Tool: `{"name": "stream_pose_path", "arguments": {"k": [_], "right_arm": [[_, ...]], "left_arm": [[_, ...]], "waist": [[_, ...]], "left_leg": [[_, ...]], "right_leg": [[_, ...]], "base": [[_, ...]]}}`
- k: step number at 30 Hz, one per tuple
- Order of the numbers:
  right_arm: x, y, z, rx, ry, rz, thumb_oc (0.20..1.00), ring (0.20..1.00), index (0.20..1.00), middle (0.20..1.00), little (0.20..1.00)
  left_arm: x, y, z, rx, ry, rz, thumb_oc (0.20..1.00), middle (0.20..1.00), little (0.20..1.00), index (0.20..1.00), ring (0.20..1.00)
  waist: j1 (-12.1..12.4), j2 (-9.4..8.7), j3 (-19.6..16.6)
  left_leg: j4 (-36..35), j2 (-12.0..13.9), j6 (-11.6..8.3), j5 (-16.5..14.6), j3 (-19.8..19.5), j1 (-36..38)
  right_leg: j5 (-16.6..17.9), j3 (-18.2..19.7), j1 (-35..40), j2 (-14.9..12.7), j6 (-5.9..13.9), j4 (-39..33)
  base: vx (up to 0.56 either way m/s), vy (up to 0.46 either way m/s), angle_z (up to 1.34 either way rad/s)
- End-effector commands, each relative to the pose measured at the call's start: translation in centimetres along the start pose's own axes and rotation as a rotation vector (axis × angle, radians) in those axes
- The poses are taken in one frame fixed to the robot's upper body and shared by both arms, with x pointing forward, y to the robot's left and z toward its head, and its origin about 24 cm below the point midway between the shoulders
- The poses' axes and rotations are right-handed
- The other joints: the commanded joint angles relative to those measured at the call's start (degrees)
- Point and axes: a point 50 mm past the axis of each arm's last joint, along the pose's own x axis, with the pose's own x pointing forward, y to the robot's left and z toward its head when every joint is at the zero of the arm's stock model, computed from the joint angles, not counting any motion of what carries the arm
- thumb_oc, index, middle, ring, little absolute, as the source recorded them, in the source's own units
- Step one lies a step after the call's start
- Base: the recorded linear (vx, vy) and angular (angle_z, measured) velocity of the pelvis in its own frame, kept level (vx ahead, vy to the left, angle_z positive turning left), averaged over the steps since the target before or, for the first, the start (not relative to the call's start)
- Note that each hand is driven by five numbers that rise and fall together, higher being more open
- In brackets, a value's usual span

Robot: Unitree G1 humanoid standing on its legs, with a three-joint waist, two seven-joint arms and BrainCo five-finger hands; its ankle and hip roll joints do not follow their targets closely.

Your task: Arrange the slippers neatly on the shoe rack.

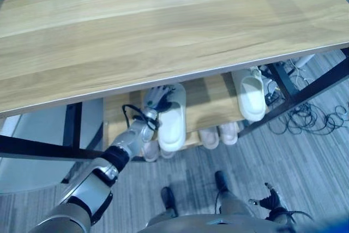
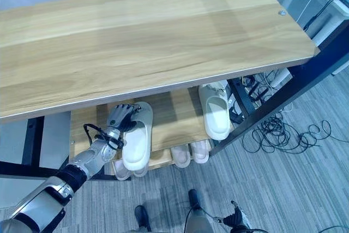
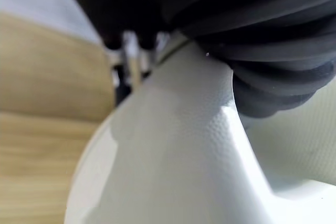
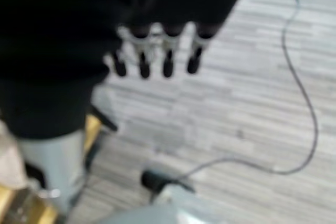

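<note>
The left hand (image 2: pixel 121 117) has its fingers bent around the far end of a white slipper (image 2: pixel 136 137). It looks like the hand is holding the slipper by its strap end. In the left wrist view the white slipper (image 3: pixel 173 156) sits right up against the hand's dark cover, so the two are touching. This slipper lies on the middle shelf (image 2: pixel 172 115) of the shoe rack. It is tipped a little to one side, not quite straight.

The right hand (image 4: pixel 157 59) hangs low by the robot's side, over the grey floor. Its fingers are loose and straight, and it holds nothing.

A second white slipper (image 2: pixel 215 110) lies further to the right on the same shelf, well apart from the first one. It looks put down already. Below, on a lower shelf, the ends of some pinkish slippers (image 2: pixel 190 154) peek out. Above it all is the big wooden top board (image 2: pixel 152 36) of the rack.

I think the job is mostly done. Both white slippers are on the rack. What is left, I guess, is to straighten the held slipper, maybe bring it nearer its partner, and then let go.
</note>
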Motion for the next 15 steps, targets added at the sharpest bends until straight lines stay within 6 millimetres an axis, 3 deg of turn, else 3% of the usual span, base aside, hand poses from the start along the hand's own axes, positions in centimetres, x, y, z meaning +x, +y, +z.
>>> {"name": "stream_pose_path", "arguments": {"k": [1, 7, 15], "right_arm": [[0.7, -2.1, -0.1, -0.018, 0.005, -0.07, 1.0, 1.0, 1.0, 1.0, 1.0], [1.0, -2.7, 0.3, 0.005, 0.001, -0.103, 1.0, 1.0, 1.0, 1.0, 1.0], [1.3, -3.6, 0.4, 0.016, -0.005, -0.14, 1.0, 1.0, 1.0, 1.0, 1.0]], "left_arm": [[4.0, 3.5, 0.9, 0.011, -0.036, 0.16, 0.2, 0.2, 0.2, 0.2, 0.2], [5.0, 2.4, 2.7, -0.005, -0.051, 0.138, 0.2, 0.2, 0.2, 0.2, 0.2], [6.3, 2.4, 4.5, -0.024, -0.075, 0.156, 0.2, 0.2, 0.2, 0.2, 0.2]], "waist": [[-1.4, 1.62, -0.5], [-1.8, 2.24, 0.0], [-2.3, 2.46, 0.4]], "left_leg": [[0.5, 3.7, -3.48, 1.8, -4.4, -1.3], [0.5, 4.5, -3.75, 2.0, -4.1, -1.5], [0.5, 5.4, -4.03, 2.3, -3.3, -1.9]], "right_leg": [[2.0, -1.4, -0.4, -2.2, 5.05, 0.6], [1.9, -1.0, -1.1, -1.6, 4.99, 0.6], [2.1, 0.4, -2.7, -0.9, 5.2, 0.6]], "base": [[0.01, -0.03, -0.13], [0.02, -0.036, -0.08], [0.01, -0.037, -0.08]]}}
